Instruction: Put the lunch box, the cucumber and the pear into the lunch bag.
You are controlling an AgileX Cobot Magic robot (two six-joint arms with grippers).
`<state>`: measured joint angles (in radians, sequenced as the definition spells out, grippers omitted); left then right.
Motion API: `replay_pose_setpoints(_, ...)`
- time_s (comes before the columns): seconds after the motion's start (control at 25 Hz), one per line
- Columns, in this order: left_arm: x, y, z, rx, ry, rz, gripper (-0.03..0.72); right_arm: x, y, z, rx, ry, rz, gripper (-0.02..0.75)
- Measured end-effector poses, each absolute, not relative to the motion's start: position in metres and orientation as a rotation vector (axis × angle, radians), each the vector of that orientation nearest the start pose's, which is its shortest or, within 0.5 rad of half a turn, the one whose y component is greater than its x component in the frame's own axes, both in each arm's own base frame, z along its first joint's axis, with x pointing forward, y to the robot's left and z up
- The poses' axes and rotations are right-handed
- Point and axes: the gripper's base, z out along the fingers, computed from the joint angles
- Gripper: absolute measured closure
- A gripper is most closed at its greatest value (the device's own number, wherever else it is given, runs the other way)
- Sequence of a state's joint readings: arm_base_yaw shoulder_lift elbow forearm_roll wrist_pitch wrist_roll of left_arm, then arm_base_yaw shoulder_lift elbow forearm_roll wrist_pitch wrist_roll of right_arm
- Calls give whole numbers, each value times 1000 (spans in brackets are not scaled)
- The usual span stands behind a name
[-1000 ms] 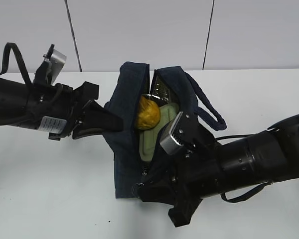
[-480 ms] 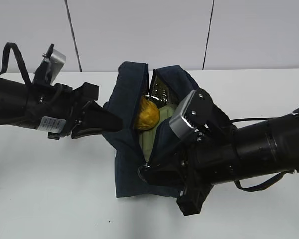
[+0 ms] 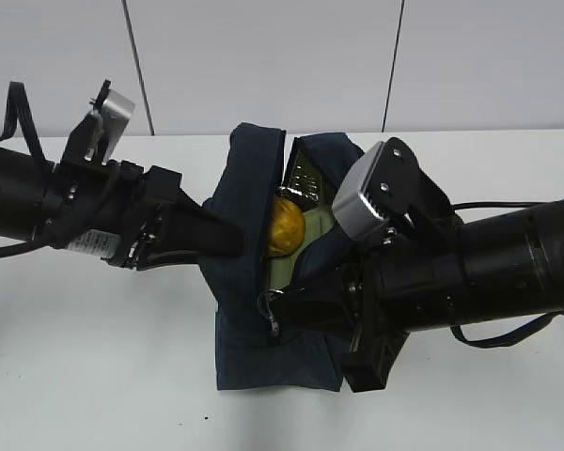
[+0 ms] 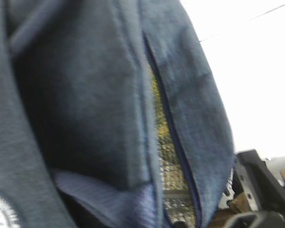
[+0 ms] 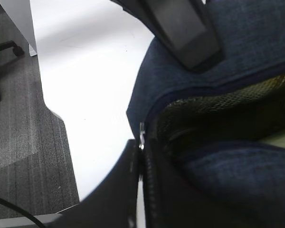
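Observation:
The navy lunch bag (image 3: 249,188) lies mid-table with its top zipper part open. Inside the opening I see the yellow pear (image 3: 287,225) and the pale green lid of the lunch box (image 3: 320,219). The cucumber is hidden. My left gripper (image 3: 227,240) is opening at the bag's left flap; the left wrist view shows only bag fabric (image 4: 85,95) and the mesh lining (image 4: 166,156). My right gripper (image 3: 287,305) is shut on the silver zipper pull (image 5: 141,135) at the near end of the opening, its fingers (image 5: 128,190) closed together.
The white table (image 3: 94,357) runs to a front edge with grey carpet (image 5: 19,118) below. The left gripper's finger (image 5: 180,23) shows at the top of the right wrist view. A white panelled wall stands behind.
My right gripper has moved up along the bag with the zipper pull, and the near part of the opening has closed. My left gripper has shifted slightly right and up with the flap.

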<state>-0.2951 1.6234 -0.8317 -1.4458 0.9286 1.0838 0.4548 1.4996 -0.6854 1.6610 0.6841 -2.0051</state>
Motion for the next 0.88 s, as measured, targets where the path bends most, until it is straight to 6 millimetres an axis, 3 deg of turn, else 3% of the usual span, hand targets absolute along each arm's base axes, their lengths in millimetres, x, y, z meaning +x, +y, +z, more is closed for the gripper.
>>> replay_pose_setpoints(0.16,258,-156,217,500,2356,-1402,335,223,173,214,-1151,1846,831,732)
replay_pose_setpoints(0.28,257,-157,218,530,2339,-1418,256,223,173,214,-1151,1846,831,732)
replay_pose_setpoints(0.56,257,-157,219,557,2316,-1420,228,222,172,218,-1145,1835,831,732)
replay_pose_setpoints(0.88,254,-156,217,629,2319,-1388,228,217,165,241,-1113,1776,742,732)
